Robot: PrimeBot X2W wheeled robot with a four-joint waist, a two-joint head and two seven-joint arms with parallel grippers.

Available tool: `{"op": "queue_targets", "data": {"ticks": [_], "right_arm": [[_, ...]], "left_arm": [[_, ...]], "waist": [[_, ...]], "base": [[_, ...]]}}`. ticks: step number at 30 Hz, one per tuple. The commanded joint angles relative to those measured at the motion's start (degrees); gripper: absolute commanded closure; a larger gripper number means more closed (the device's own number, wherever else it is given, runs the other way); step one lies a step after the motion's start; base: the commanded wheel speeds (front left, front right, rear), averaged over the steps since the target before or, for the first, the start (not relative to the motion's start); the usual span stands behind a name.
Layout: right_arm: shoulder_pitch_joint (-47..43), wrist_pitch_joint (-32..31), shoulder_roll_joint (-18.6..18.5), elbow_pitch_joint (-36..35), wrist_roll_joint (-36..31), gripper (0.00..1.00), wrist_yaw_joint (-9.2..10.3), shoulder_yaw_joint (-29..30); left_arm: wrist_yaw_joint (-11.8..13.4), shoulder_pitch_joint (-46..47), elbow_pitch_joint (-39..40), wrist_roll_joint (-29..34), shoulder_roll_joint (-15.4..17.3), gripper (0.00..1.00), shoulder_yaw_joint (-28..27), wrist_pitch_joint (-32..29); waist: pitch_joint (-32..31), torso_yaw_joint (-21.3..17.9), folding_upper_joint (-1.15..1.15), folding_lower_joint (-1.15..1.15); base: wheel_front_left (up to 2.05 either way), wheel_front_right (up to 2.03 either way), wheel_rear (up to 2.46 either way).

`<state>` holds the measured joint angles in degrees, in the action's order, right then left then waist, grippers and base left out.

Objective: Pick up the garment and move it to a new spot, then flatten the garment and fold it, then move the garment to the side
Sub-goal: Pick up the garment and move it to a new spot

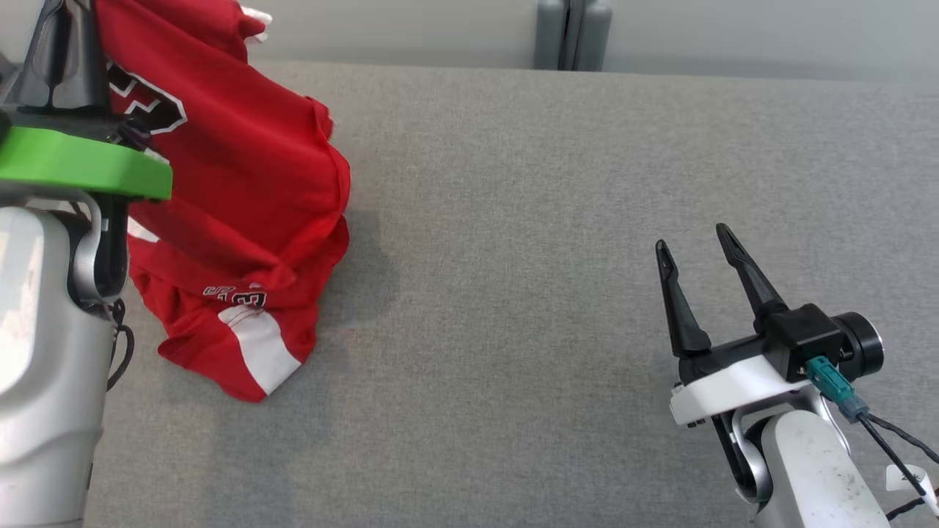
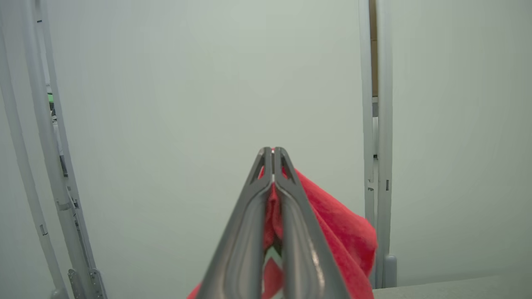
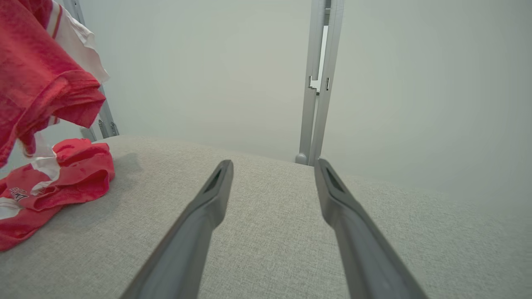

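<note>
A red garment (image 1: pixel 242 205) with white stripes and black-and-white lettering hangs at the left of the head view, its lower part bunched on the grey table (image 1: pixel 550 220). My left gripper (image 2: pixel 273 151) is raised high and shut on a fold of the red cloth (image 2: pixel 336 232), which drapes down past its fingers. In the head view the left arm's green collar and grey forearm cover part of the garment. My right gripper (image 1: pixel 693 246) stands open at the lower right, low over bare table and far from the garment (image 3: pixel 45 137), nothing between its fingers (image 3: pixel 199 216).
The grey fabric table stretches wide between garment and right gripper. A pale wall with a grey upright post (image 1: pixel 572 33) runs behind the far edge. Metal frame rails (image 2: pixel 376 145) stand near the left gripper.
</note>
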<state>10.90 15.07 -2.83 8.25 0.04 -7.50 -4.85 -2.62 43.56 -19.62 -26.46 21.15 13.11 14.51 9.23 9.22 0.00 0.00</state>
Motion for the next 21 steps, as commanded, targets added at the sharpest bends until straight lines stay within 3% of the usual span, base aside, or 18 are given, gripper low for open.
{"op": "queue_targets", "data": {"ticks": [1, 11, 21], "right_arm": [[-0.6, 0.2, -0.1, 0.0, 0.6, 0.00, 0.01, 0.1], [0.7, 0.2, -0.1, -0.9, 1.8, 0.00, 0.01, 0.2], [2.6, 0.2, -0.1, -2.6, 4.0, 0.00, 0.01, 0.7]], "left_arm": [[0.6, -1.0, 2.3, -0.5, -0.2, 1.00, -0.1, -0.4], [2.2, -2.2, 15.6, -1.3, -2.9, 1.00, 3.5, -7.0], [3.2, -0.4, 16.3, 0.4, -9.1, 1.00, 10.2, -7.8]], "waist": [[-1.7, -1.6, 0.00, 0.00], [-0.5, -7.7, 0.00, 0.00], [4.4, -19.2, 0.00, 0.00]], "base": [[0.00, 0.00, 0.00], [0.00, 0.00, 0.00], [0.00, 0.00, 0.00]]}}
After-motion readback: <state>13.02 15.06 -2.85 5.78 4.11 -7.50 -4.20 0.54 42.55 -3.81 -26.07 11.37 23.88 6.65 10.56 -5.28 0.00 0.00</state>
